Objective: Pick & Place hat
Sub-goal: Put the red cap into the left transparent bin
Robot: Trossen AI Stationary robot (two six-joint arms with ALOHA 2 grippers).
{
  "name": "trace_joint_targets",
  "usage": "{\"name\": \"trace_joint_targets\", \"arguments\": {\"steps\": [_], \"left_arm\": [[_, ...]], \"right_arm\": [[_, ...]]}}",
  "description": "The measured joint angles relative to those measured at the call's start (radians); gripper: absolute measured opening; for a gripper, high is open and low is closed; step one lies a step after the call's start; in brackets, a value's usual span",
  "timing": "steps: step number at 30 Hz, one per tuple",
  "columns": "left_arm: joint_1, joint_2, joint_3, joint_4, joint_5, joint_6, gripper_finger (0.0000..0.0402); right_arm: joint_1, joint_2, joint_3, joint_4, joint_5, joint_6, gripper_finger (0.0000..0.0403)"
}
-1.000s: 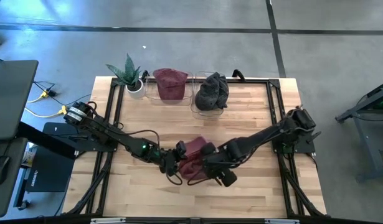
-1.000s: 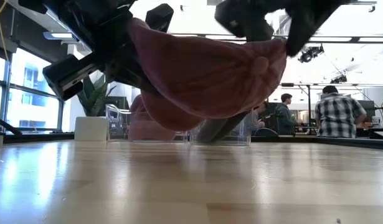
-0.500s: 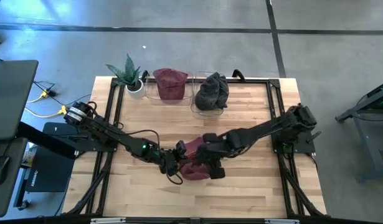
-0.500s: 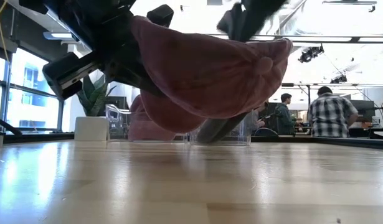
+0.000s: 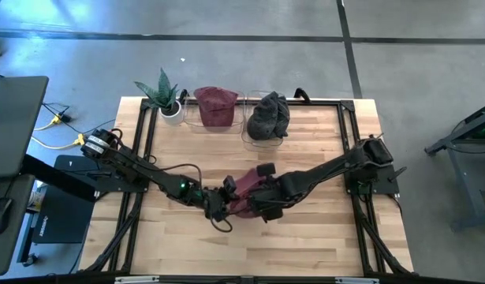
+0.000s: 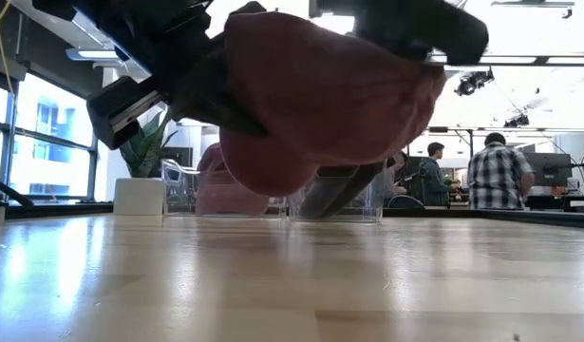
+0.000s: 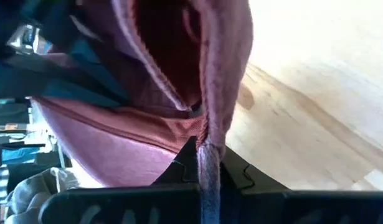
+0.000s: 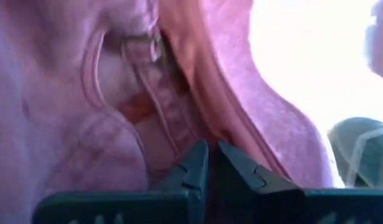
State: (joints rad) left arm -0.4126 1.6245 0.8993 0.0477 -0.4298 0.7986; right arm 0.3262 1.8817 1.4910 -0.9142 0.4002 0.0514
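A maroon hat (image 5: 246,193) hangs over the middle of the table, clear of the wood in the low view (image 6: 320,95). My left gripper (image 5: 218,203) is shut on its left side, and my right gripper (image 5: 263,203) is nearly shut at its right side. Both wrist views are filled with the hat's pink cloth and its ribbed rim. At the far edge stand two clear bins, one with another maroon hat (image 5: 216,106) and one with a grey hat (image 5: 267,117). My left gripper pinches the hat's rim edge (image 7: 208,134) between its two shut fingers, coming level from the table's left. The cloth stands on edge in the hold and the hat opens out beyond it, lifted clear of the table. My right gripper has its two fingers nearly shut at the hat's open underside, coming from the table's right. Whether there is cloth between them, and if so one layer or several, I cannot tell. The hat hangs clear of the table between both grippers.
A potted plant (image 5: 165,96) stands at the far left beside the bins. Black frame rails (image 5: 139,142) run along the table's left and right sides. Bare wood lies under and in front of the hat. People stand in the room beyond the table (image 6: 496,176).
My right gripper has moved from the near right toward the hat and nearly shut at its right side. The hat's right part has bunched up and risen, so that the hat looks rounder in the low view. My left gripper has kept its hold.
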Motion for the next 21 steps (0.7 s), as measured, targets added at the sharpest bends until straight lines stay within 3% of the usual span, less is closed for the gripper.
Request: {"name": "trace_joint_targets", "arguments": {"steps": [7, 12, 17, 21], "left_arm": [[0.000, 0.000, 0.000, -0.009, 0.003, -0.029, 0.0001], [-0.001, 0.000, 0.000, -0.031, 0.004, -0.034, 0.0001], [0.000, 0.000, 0.000, -0.037, 0.002, -0.036, 0.0001], [0.000, 0.000, 0.000, -0.039, 0.001, -0.036, 0.0001]], "right_arm": [[0.004, -0.094, 0.000, 0.020, -0.005, 0.080, 0.0070], [0.003, -0.161, 0.001, 0.094, -0.088, 0.067, 0.0126], [0.004, -0.168, 0.000, 0.058, -0.146, -0.003, 0.0176], [-0.010, -0.126, 0.000, 0.010, -0.178, -0.008, 0.0187]]}}
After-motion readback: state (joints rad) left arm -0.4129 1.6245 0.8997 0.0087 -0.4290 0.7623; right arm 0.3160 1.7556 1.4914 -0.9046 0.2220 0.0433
